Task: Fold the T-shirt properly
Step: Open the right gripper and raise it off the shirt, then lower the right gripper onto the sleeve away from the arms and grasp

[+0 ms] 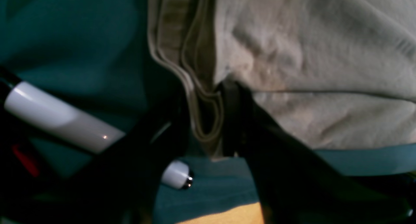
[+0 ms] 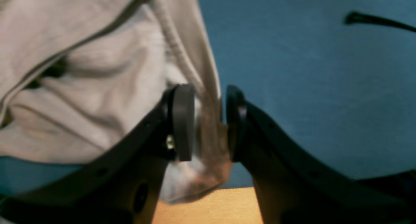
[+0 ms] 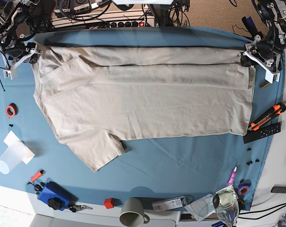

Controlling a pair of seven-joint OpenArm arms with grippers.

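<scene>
- Left wrist view: a teal-blue cloth covers the surface [image 1: 65, 39], with a strip of bare wood showing at the bottom. The left pincer [image 1: 208, 120] is opening around a bunched, layered hem of the T-shirt [image 1: 308, 71]; the picture is blurred, so the exact bite is hard to read.
- Right wrist view: the right pincer [image 2: 208, 120] is opening around a gathered edge of the T-shirt [image 2: 81, 87], one pad each side, cloth hanging out below.
- Base view: the beige T-shirt [image 3: 143, 104] lies spread lengthwise across the far half of the surface [image 3: 181, 161], its far long edge already turned over towards the middle. The right pincer [image 3: 31, 56] is letting go of it at the far left corner, the left pincer [image 3: 247, 56] at the far right corner. A cup [image 3: 10, 158], a tape roll [image 3: 10, 110] and a mug [image 3: 132, 212] sit along the left and near edges — well apart from the cloth.
- Judgement: the lengthwise fold is in hand. To do it well, both arms should travel together at equal height and keep the edge taut — uneven pulling would skew the fold line or drag the lower sleeve.
</scene>
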